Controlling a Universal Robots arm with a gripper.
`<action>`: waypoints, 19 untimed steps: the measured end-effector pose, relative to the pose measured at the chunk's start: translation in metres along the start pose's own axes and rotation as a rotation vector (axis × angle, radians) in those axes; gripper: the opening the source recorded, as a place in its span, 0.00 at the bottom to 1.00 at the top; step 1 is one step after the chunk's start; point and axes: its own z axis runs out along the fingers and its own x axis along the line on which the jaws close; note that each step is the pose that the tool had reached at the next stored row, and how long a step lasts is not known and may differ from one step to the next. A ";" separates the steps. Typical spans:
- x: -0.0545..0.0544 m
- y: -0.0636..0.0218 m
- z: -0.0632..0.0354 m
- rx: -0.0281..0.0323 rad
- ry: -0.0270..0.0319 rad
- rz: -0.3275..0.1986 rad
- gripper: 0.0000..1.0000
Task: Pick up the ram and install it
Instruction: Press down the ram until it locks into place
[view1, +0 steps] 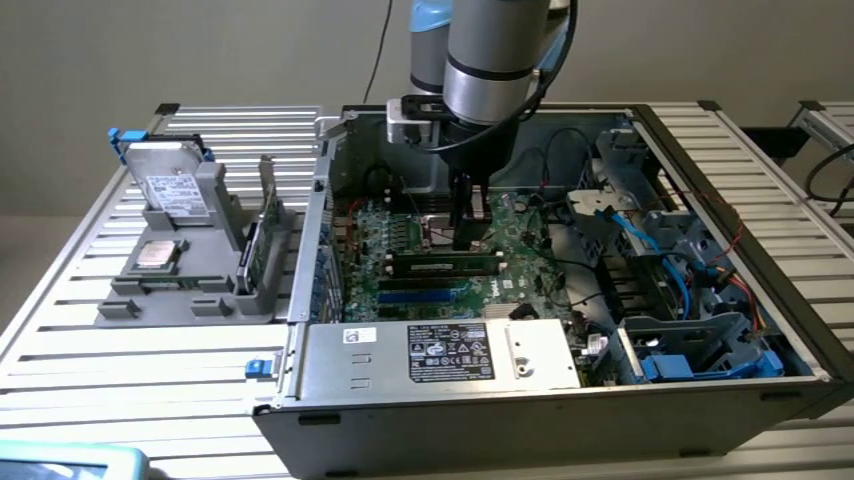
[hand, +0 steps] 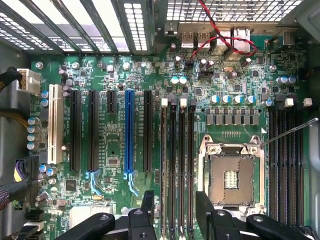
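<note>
Green board sits seated in a black memory slot (view1: 447, 268) below your gripper (view1: 466, 240): that looks like the ram (view1: 447, 264), already in the motherboard (hand: 120, 125). Your jaws stand wide, holding nothing, right over the slots. My worry is an unlatched end, or a finger (hand: 147, 205) catching the stick and tilting it.

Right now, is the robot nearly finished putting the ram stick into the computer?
Nearly, it looks like. Done: the ram appears to sit in one of the black memory slots on the motherboard. In hand: nothing; the hand is open and empty, hovering above those slots. Left: I cannot tell whether the stick is pushed fully home.
</note>
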 end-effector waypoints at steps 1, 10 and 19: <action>0.000 0.0000 0.0000 0.0002 0.0000 0.000 0.46; 0.000 0.0000 0.0004 0.0016 0.0000 0.000 0.14; 0.002 -0.0127 0.0004 0.0015 -0.0034 0.000 0.11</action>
